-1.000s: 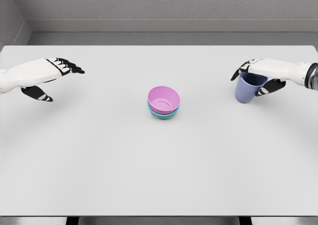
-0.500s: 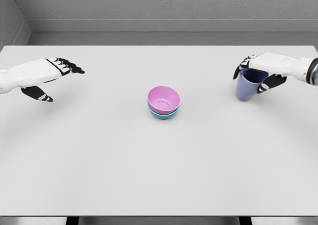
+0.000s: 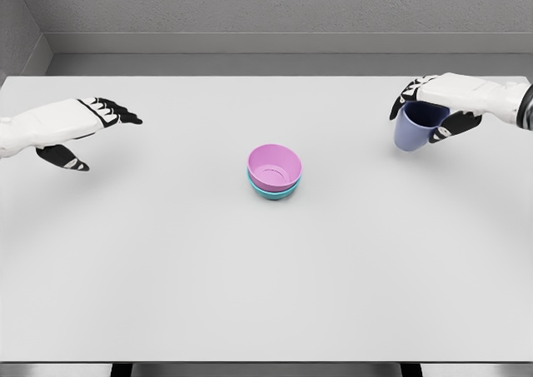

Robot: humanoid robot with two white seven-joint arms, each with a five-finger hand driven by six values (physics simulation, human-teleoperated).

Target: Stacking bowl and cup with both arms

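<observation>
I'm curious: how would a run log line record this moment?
right hand: shut on cup | left hand: open | bowls: nested, mid-table

Two nested bowls point(image 3: 275, 171) sit near the middle of the table point(image 3: 250, 285), one inside the other. Well to their right and farther back, the cup point(image 3: 414, 130) is in the grasp of the right hand point(image 3: 437, 106), tilted. The left hand point(image 3: 79, 127) hangs over the table's far left side, well apart from the bowls.
</observation>
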